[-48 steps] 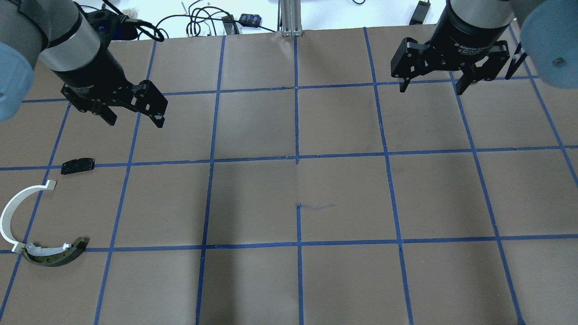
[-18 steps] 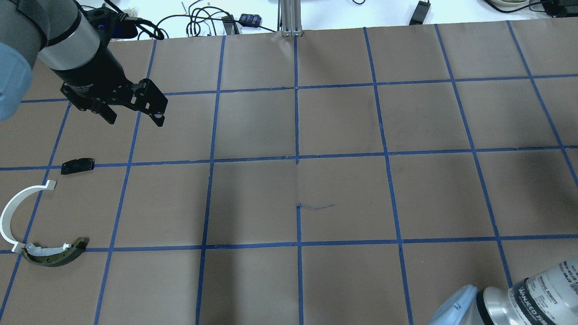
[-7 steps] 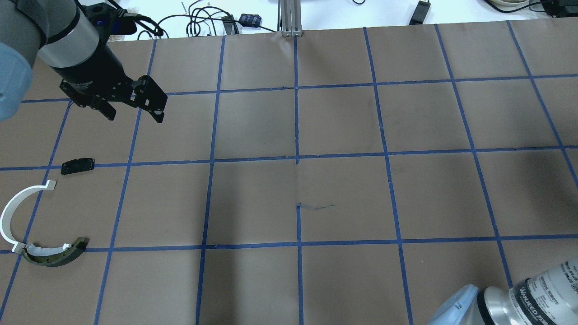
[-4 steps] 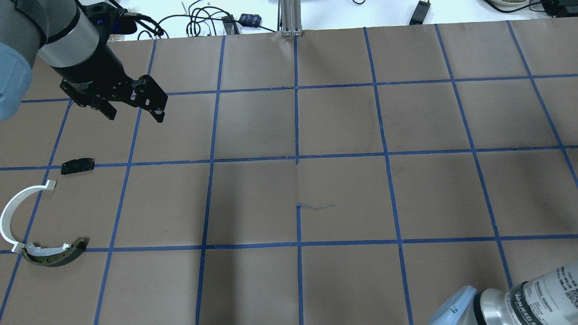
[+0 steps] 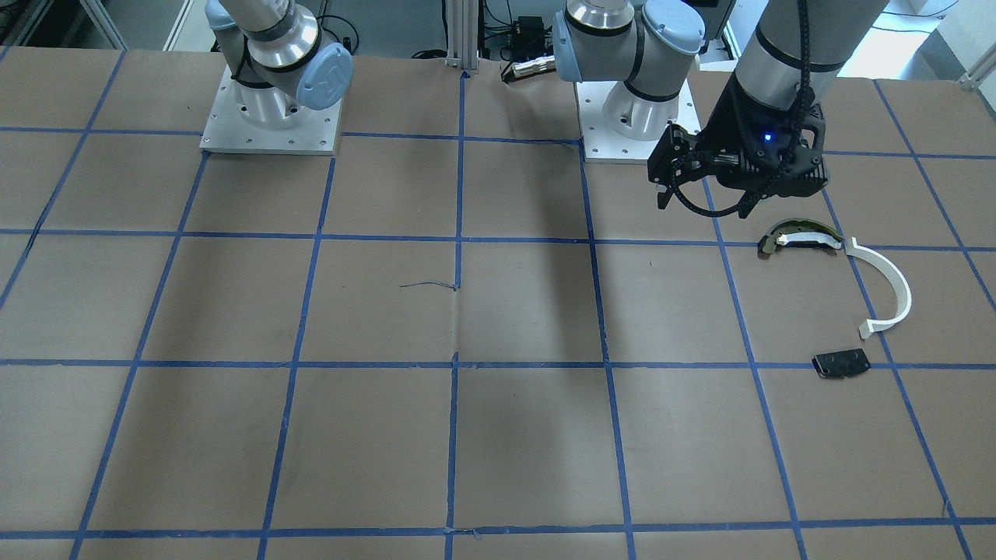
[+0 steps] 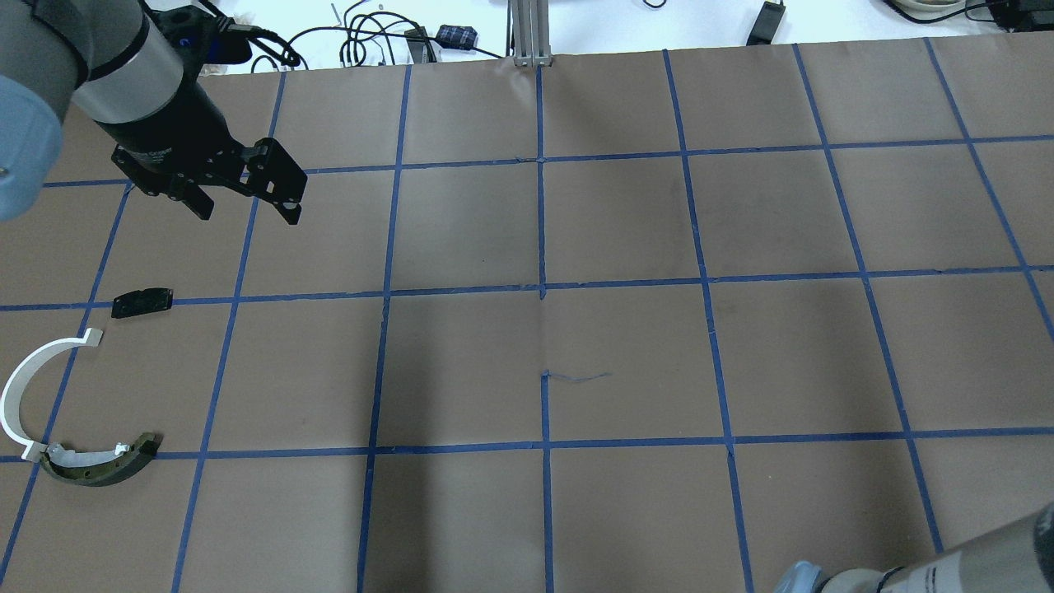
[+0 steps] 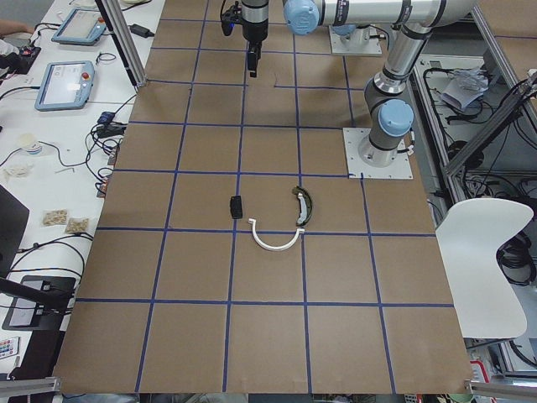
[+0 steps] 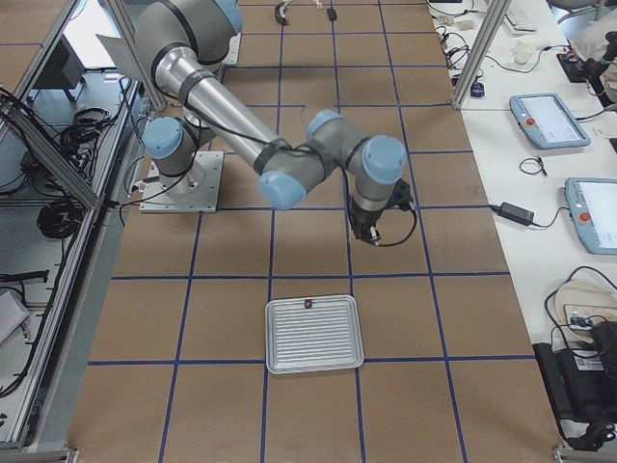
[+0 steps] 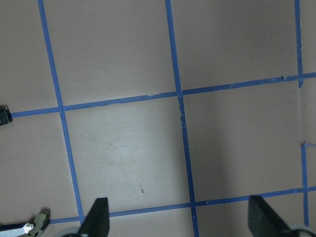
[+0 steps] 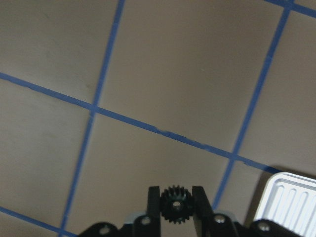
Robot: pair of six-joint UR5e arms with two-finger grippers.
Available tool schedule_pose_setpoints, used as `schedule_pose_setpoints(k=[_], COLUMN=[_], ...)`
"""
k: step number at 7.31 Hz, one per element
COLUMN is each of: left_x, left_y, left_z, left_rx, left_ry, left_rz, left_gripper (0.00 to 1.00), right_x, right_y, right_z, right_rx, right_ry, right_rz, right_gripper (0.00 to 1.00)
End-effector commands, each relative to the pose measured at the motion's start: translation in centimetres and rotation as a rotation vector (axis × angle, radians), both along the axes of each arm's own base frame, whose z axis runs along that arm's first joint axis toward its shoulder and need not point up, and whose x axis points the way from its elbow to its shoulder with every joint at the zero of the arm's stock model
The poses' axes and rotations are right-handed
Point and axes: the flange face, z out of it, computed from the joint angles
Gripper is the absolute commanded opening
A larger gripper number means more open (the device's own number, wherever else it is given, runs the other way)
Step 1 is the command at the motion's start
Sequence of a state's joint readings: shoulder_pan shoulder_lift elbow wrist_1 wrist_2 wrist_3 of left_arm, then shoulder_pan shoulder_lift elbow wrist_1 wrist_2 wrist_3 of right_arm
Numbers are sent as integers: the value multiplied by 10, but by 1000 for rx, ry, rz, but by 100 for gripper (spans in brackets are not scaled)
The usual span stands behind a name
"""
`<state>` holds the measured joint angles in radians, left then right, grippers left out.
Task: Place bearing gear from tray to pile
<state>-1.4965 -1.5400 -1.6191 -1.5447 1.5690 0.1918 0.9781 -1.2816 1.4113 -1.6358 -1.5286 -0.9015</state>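
The right pincer [image 10: 176,194] clamps a small black bearing gear [image 10: 176,204] between its fingers, above the brown surface [image 10: 148,74] near the ribbed metal tray [image 8: 314,334]. The left pincer [image 6: 245,211] hangs spread wide and empty near the pile: white half-ring [image 6: 7,399], dark curved piece [image 6: 99,473] and black plate [image 6: 142,302].

No legible text or labels

Right claw [image 10: 176,196], earlier open over the far squares [image 6: 893,99], now tight on the bearing gear [image 10: 176,204].
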Motion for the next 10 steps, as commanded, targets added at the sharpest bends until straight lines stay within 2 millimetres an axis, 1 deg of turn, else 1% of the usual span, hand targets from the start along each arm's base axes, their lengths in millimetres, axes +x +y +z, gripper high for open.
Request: schedule_pose_setpoints(k=[1,2,3,4,5,6,7,8,9,10], left_x=[0,-1,-2,-3,-3,-2,1,1,3,5], left_y=[-2,0,0,-2,0,-4,-5,-10,-13,-13], left_z=[-3,-4,-2,-4,1,-2,-3,-10,-16,-21], left_rx=[5,8,2,6,-4,-2,2,14,27,37], left_ry=[3,4,6,17,27,73,80,81,76,68], left_rz=[13,13,12,12,7,16,22,18,20,23], left_gripper=[100,100,100,100,100,100,100,100,100,100], right_x=[175,251,329,387,441,497,543,577,596,599], right_y=[-14,-15,-9,-3,-2,2,3,13,17,22], right_z=[32,33,29,17,-1,-27,-64,-89,-112,-123], right_rx=[39,47,55,77,68,48,30,40,14,7], right_ry=[14,28,39,45,50,44,52,49,49,45], right_rz=[-127,-202,-272,-353,-401,-397,-377,-409,-397,-390], right_gripper=[9,9,9,9,9,11,13,13,13,13])
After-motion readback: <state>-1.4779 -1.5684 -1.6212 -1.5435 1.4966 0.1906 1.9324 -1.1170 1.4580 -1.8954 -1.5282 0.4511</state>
